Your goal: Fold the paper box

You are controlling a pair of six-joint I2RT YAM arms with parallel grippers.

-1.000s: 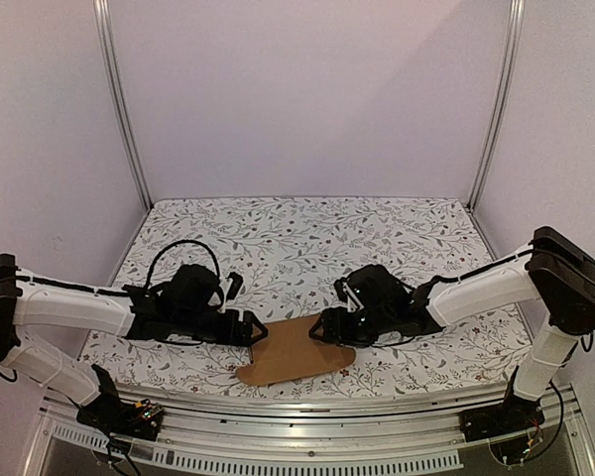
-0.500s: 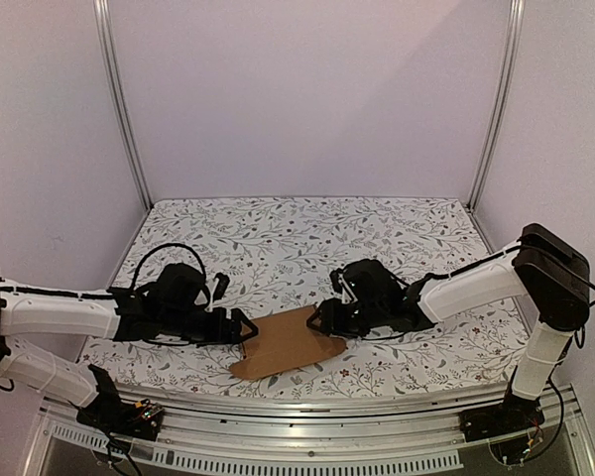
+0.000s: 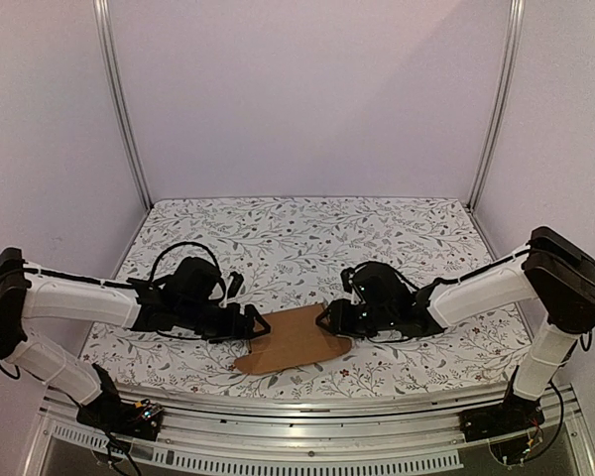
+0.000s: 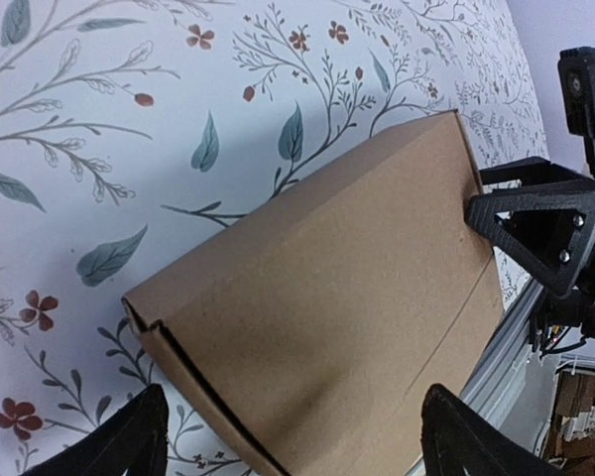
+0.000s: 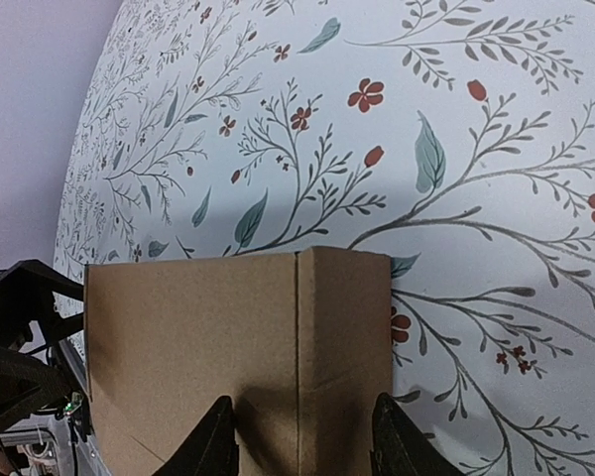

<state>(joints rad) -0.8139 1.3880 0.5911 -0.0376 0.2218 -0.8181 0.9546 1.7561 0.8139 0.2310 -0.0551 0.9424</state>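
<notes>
2 white arms reach inward from either side in the overhead view, meeting low over the near part of the flowered desk (image 3: 297, 233). The paper box (image 3: 293, 342) lies between them as a flattened brown cardboard piece, close to the desk's near edge. The left end effector (image 3: 258, 327) sits at the cardboard's left edge and the right end effector (image 3: 324, 319) at its right edge, so the 2 face each other across it.

From the left wrist camera, the paper box (image 4: 327, 297) fills the middle of the picture, with a slit and a folded lip at its near-left corner. The left end effector (image 4: 297, 446) is spread wide, its 2 fingers (image 4: 129, 441) standing apart on either side of the cardboard's near end. At the far edge, a black finger (image 4: 540, 223) of the right end effector touches the cardboard.

From the right wrist camera, the paper box (image 5: 238, 337) shows 1 straight crease that sets off a narrow panel on the right. The right end effector (image 5: 307, 441) has its fingers (image 5: 213, 441) partway apart, straddling that crease. I cannot tell whether they pinch the cardboard.
</notes>
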